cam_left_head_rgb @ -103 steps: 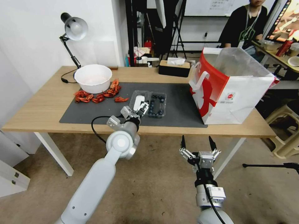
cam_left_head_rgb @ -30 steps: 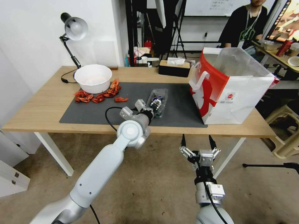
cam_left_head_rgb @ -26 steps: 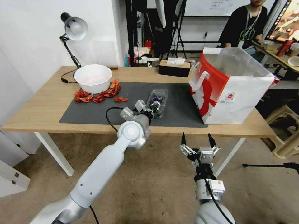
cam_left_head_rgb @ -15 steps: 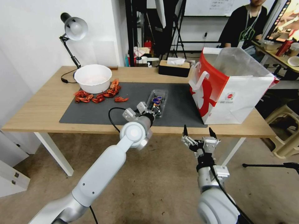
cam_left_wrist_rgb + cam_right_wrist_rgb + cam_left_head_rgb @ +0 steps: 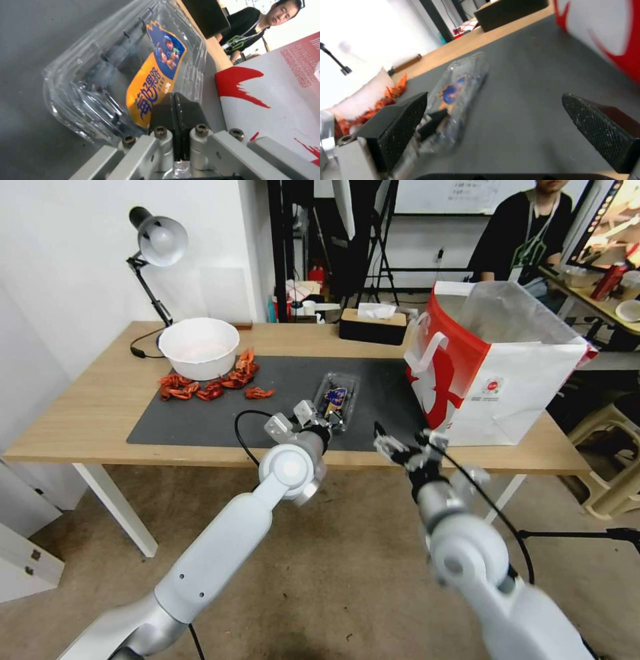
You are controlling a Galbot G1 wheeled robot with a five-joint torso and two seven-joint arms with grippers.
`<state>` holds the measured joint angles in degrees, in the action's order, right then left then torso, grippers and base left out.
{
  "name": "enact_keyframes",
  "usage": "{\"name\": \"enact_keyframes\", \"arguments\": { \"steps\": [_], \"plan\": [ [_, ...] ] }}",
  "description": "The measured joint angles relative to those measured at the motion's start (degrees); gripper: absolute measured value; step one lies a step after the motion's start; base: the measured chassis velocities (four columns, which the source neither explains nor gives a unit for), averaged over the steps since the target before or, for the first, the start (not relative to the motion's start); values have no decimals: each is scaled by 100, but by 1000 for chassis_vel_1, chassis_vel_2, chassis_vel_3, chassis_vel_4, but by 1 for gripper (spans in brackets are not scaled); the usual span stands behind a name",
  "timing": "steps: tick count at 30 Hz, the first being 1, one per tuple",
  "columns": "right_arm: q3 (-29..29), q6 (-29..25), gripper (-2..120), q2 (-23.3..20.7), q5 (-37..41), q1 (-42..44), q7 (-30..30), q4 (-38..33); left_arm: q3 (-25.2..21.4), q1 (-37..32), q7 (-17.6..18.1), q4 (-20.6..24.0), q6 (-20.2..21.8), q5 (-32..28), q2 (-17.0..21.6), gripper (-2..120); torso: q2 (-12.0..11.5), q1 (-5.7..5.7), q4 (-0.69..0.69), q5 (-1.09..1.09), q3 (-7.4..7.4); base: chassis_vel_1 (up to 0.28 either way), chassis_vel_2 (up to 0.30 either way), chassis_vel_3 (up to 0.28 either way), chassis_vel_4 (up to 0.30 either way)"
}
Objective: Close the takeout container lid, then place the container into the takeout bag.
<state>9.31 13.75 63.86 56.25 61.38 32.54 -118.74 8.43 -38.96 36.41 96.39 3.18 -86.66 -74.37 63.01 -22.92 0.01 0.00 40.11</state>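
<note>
On the dark grey mat (image 5: 220, 413), near its front edge, the left gripper (image 5: 175, 110) has its black fingers pressed together w/ nothing between them, tips touching the lid (image 5: 133, 57) of the takeout container (image 5: 335, 402). That's a clear ribbed plastic clamshell, folded over, w/ an orange-and-blue cartoon label in Chinese characters. The right gripper (image 5: 506, 117) hangs spread wide by the table's front edge, cross-hatched pads bare, beside the red-and-white paper takeout bag (image 5: 497, 373), which bears a small round logo.

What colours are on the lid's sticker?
Orange-yellow with a blue end bearing cartoon figures; the sticker on the lid shows best in the left wrist view.
</note>
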Motion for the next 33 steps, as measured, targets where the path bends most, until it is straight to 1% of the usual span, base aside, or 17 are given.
{"name": "enact_keyframes", "arguments": {
  "steps": [1, 2, 5, 7, 9, 10, 13, 14, 17, 23, 26, 30, 31, 32, 33],
  "plan": [
    [-53, 23, 100, 10, 190, -183, 37, 116, 8, 0, 0, 1, -3, 13, 2, 0, 0, 0, -1, -1, 0, 0, 0, 0, 0],
    [-53, 23, 100, 10, 190, -183, 37, 116, 8, 0, 0, 1, -3, 13, 2, 0, 0, 0, -1, -1, 0, 0, 0, 0, 0],
    [-235, 56, 100, 102, 538, -655, 109, 488, 18, 0, 0, 2, -9, 32, 5, 0, 0, 0, -2, -1, 0, 0, 0, 0, 0],
    [-268, 62, 100, 122, 574, -721, 120, 548, 21, 0, -1, 2, -10, 33, 5, 0, 0, 0, -1, 0, 0, 0, 0, 0, 0],
    [-382, 66, 100, 219, 656, -989, 161, 821, 32, 4, -4, -7, -12, 42, 8, 0, 0, 0, -1, -1, 0, 0, 0, 0, 0],
    [-382, 66, 100, 219, 656, -989, 161, 821, 32, 4, -4, -7, -12, 42, 8, 0, 0, 0, -1, -1, 0, 0, 0, 0, 0],
    [-502, 65, 100, 393, 763, -1336, 169, 1237, 42, 9, -10, -24, -18, 62, 5, 0, 0, -1, -1, 0, 0, 0, 0, 0, 0],
    [-502, 65, 100, 393, 763, -1336, 169, 1237, 42, 9, -10, -24, -18, 62, 5, 0, 0, -1, -1, 0, 0, 0, 0, 0, 0],
    [-561, 66, 100, 542, 877, -1567, 175, 1521, 46, 6, -14, -33, -21, 78, 4, 0, 0, 0, -1, -1, 0, 0, 0, 0, 0],
    [-615, 80, 100, 680, 951, -1738, 194, 1755, 47, -4, -20, -37, -28, 90, 4, 0, 1, -1, -1, -1, 0, 0, 0, 0, 0],
    [-703, 125, 100, 877, 1015, -1915, 212, 2039, 43, -5, -23, -38, -33, 97, 5, 0, 1, 0, -1, -1, 0, 0, 0, 0, 0],
    [-766, 132, 100, 1001, 1009, -2005, 212, 2220, 41, -1, -24, -39, -35, 99, 5, 0, 1, 0, -1, 0, 0, 0, 0, 0, 0],
    [-790, 133, 100, 1035, 994, -2035, 212, 2285, 41, 1, -24, -39, -38, 101, 3, 0, 1, 0, -1, 0, 0, 0, 0, 0, 0],
    [-800, 143, 96, 1058, 983, -2057, 211, 2336, 43, 2, -24, -38, -40, 103, 2, 0, 1, -1, -1, 0, 0, 0, 0, 0, 0],
    [-800, 143, 96, 1058, 983, -2057, 211, 2336, 43, 2, -24, -38, -40, 103, 2, 0, 1, -1, -1, 0, 0, 0, 0, 0, 0]
  ]
}}
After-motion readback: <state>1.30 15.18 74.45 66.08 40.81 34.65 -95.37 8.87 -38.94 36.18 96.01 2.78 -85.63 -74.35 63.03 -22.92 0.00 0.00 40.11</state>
